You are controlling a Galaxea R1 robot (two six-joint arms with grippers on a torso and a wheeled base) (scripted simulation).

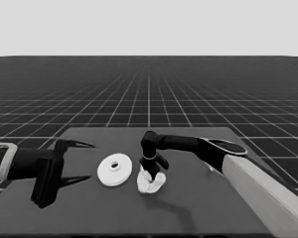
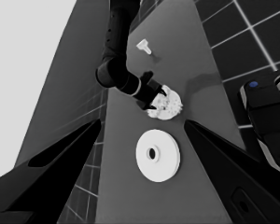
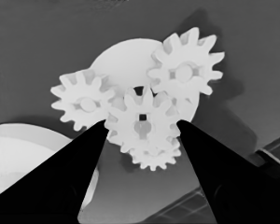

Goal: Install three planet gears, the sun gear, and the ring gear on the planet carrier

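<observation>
Parked left end effector (image 1: 77,161) waits, spread open, over the counter's (image 1: 198,208) left end; larger round part (image 1: 114,169) lies beside it. Right end effector (image 3: 142,127) straddles the centre gear (image 3: 142,122) on the smaller round part (image 3: 126,56); seat it meshed, judging alignment first.

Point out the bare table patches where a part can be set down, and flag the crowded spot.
Bare table runs along the near edge, in front of the larger round part. The far strip behind the right arm also looks bare, apart from the thin white piece. Crowded: the right end effector over the gears on the smaller round part, close beside the larger one.
</observation>
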